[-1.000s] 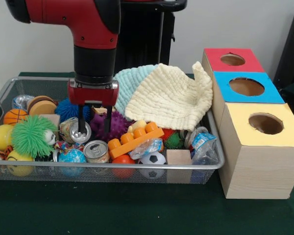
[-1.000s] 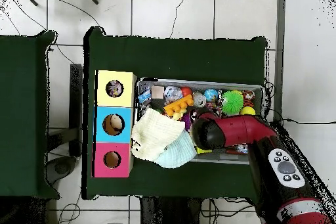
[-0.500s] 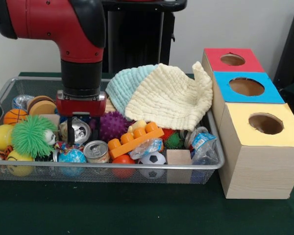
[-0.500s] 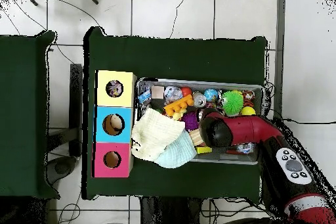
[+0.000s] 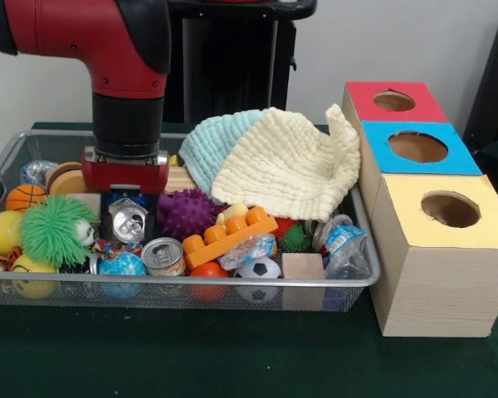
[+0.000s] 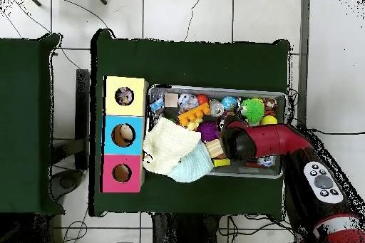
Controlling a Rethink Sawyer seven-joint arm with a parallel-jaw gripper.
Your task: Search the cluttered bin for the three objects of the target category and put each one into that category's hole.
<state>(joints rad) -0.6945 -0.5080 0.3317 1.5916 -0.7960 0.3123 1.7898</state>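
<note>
My gripper (image 5: 129,235) hangs low in the left half of the wire bin (image 5: 232,282). Its dark fingers (image 5: 108,222) sit on either side of a crushed silver can (image 5: 129,220), whose top faces the camera, and they are open. A second can (image 5: 163,255) stands upright near the bin's front rim. Three boxes with holes stand in a row beside the bin: red (image 5: 394,101), blue (image 5: 417,147) and yellow (image 5: 448,209). In the overhead view the red arm (image 6: 249,140) covers the gripper and the crushed can.
A yellow cloth (image 5: 290,166) and a pale blue cloth (image 5: 212,145) drape over the bin's back right. Around the gripper lie a green fuzzy ball (image 5: 54,230), a purple spiky ball (image 5: 188,211), an orange brick (image 5: 228,238), a basketball (image 5: 25,197) and a wooden cube (image 5: 303,267).
The gripper moved left and dropped lower into the bin. Its fingers stayed open as they came around the silver can, and the can shifted slightly left with them.
</note>
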